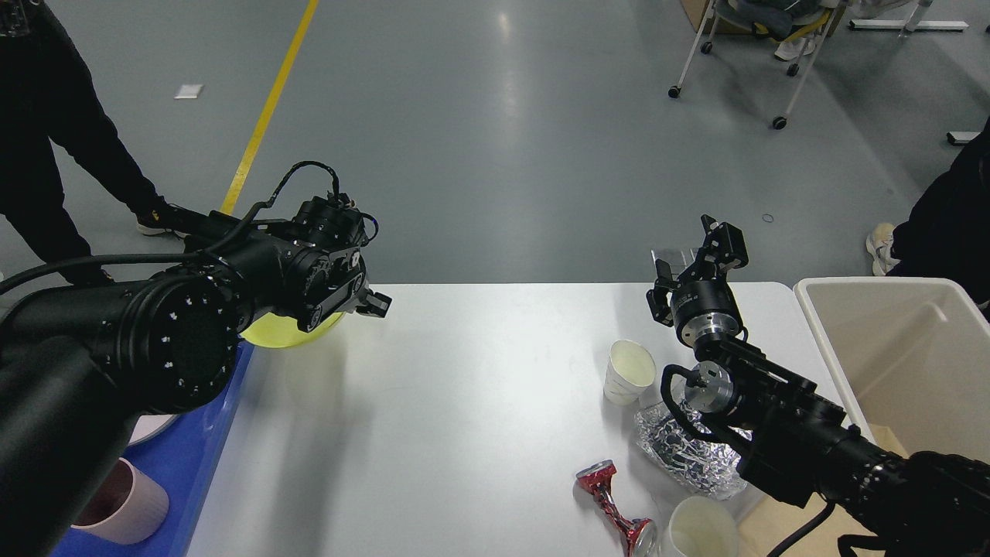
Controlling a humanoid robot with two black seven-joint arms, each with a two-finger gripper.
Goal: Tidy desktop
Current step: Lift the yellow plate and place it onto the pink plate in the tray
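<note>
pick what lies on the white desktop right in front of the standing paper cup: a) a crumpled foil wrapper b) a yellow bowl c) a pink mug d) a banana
A: the crumpled foil wrapper lies on the desktop just nearer the camera than the standing paper cup, partly under the right arm.

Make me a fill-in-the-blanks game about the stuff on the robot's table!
1. The crushed can near the front edge of the desktop is shiny ____.
2. The paper cup beside the right arm has ____ inside it.
3. The crumpled foil wrapper lies partly under the robot's ____ arm.
4. The big bin at the right end of the desktop is ____ in colour.

Missing words: red; nothing; right; beige
</note>
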